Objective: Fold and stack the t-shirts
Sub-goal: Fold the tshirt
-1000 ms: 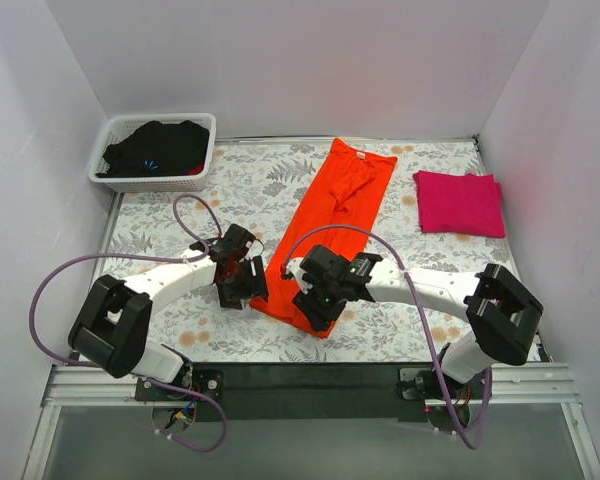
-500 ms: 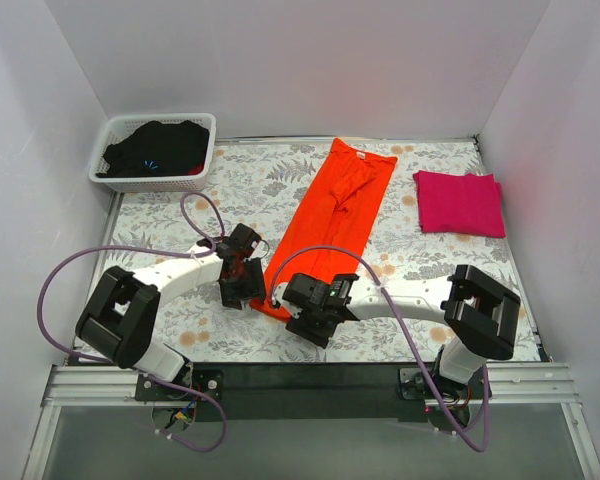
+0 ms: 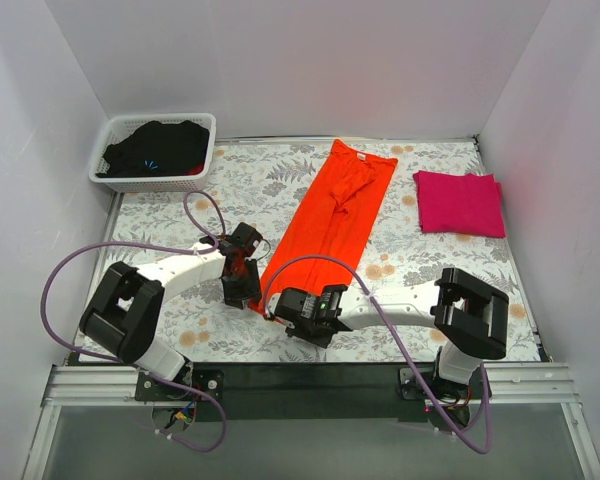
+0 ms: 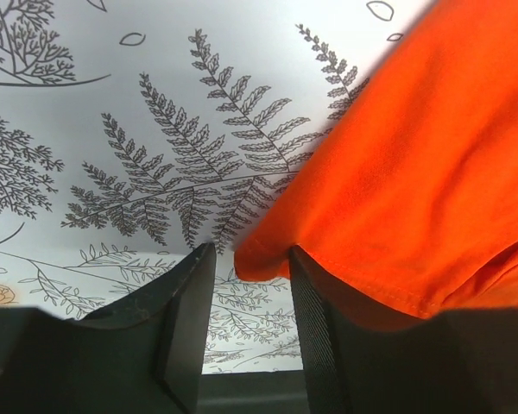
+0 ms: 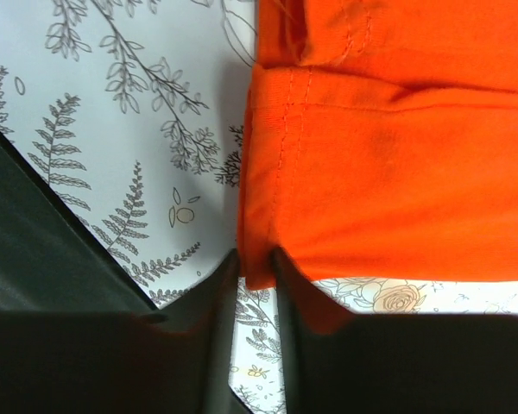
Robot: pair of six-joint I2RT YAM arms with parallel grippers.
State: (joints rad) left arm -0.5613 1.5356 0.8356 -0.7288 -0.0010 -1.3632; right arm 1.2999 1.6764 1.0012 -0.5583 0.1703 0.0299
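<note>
Both grippers have slid down to the orange t-shirt's near hem.
Right gripper is closing on one corner; left gripper straddles the other, unclosed; closing comes next.

Both arms are stretched low toward the middle and nearly meet. The left gripper points down with its jaws parted a bit around a cloth edge, not pinching it. The right gripper reaches across to the left, its jaws squeezed nearly together on a hem corner.
</note>
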